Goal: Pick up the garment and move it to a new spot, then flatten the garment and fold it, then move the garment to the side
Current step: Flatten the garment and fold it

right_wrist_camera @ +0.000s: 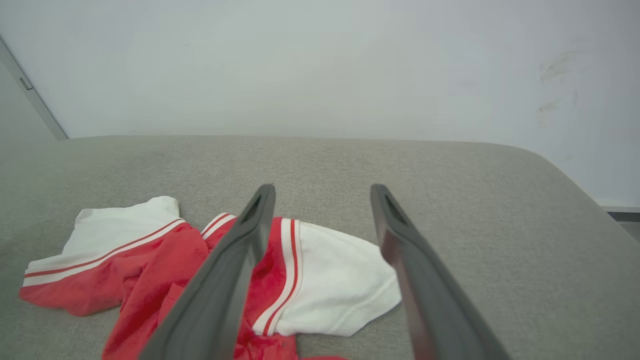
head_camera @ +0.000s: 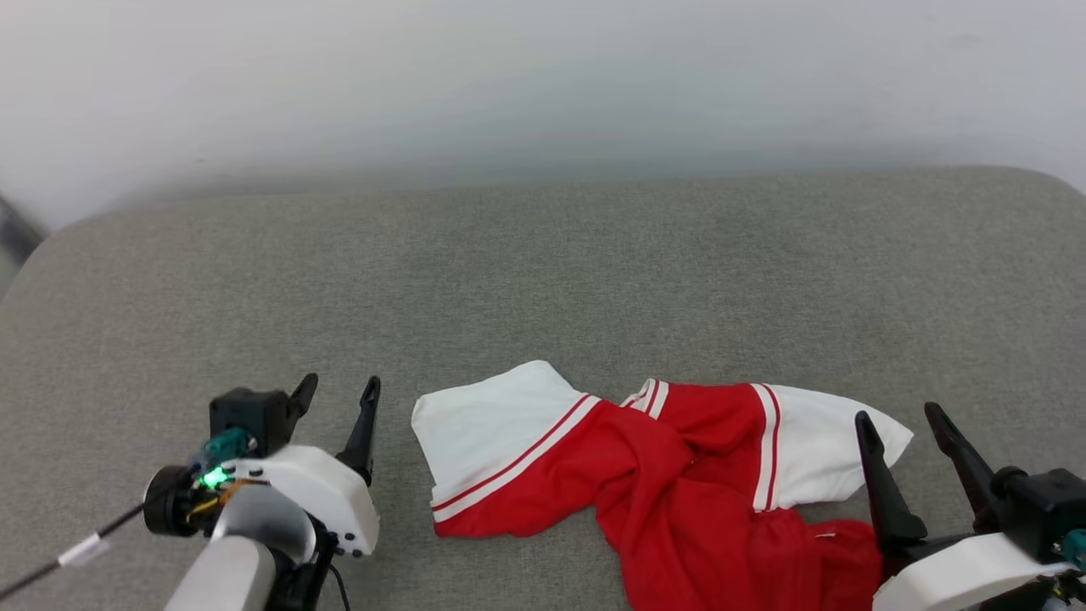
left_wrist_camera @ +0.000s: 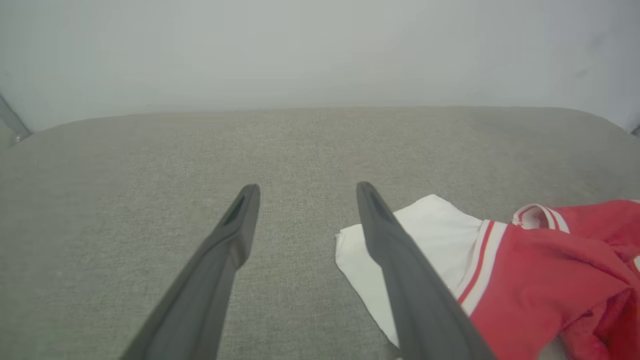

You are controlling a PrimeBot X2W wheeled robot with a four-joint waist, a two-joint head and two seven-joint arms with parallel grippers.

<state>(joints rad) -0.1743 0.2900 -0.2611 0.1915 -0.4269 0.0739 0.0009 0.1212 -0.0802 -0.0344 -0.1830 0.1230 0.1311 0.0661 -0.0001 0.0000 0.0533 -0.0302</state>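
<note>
The garment (head_camera: 670,475), a red jersey shirt with white sleeves and red-white striped trim, lies crumpled on the grey cushion at the lower middle and right of the head view. My left gripper (head_camera: 338,386) stands open to the left of its white sleeve, apart from it. In the left wrist view the garment (left_wrist_camera: 540,270) lies to the right of my open left gripper (left_wrist_camera: 306,189). My right gripper (head_camera: 901,412) is open at the garment's right sleeve, holding nothing. In the right wrist view the garment (right_wrist_camera: 320,280) spreads below and left of my right gripper (right_wrist_camera: 322,189).
The grey fabric cushion (head_camera: 543,280) stretches wide behind the garment, with rounded far corners. A pale wall (head_camera: 543,76) rises behind it. A dark cable (head_camera: 68,552) trails from my left wrist at the lower left.
</note>
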